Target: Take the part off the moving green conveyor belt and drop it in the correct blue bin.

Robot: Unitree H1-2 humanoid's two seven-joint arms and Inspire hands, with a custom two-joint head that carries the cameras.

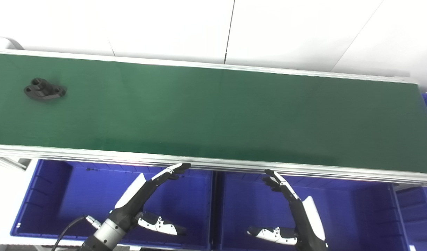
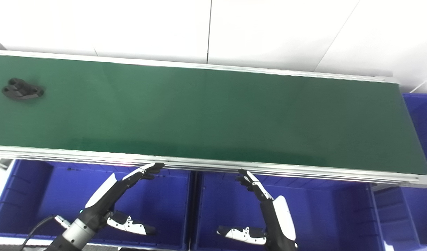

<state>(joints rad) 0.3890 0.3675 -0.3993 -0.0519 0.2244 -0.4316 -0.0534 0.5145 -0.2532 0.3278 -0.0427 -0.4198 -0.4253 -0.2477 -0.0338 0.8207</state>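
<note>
A black part (image 1: 44, 89) with round holes lies on the green conveyor belt (image 1: 213, 111) at its far left; it also shows in the right eye view (image 2: 22, 89). My left hand (image 1: 143, 198) is open and empty, held over the left blue bin (image 1: 42, 195), fingertips near the belt's front rail. My right hand (image 1: 297, 209) is open and empty over the middle blue bin (image 1: 366, 209). Both hands are far from the part.
The belt's aluminium front rail (image 1: 213, 164) runs just above both hands. A third blue bin (image 2: 422, 115) stands past the belt's right end. A white wall lies behind the belt.
</note>
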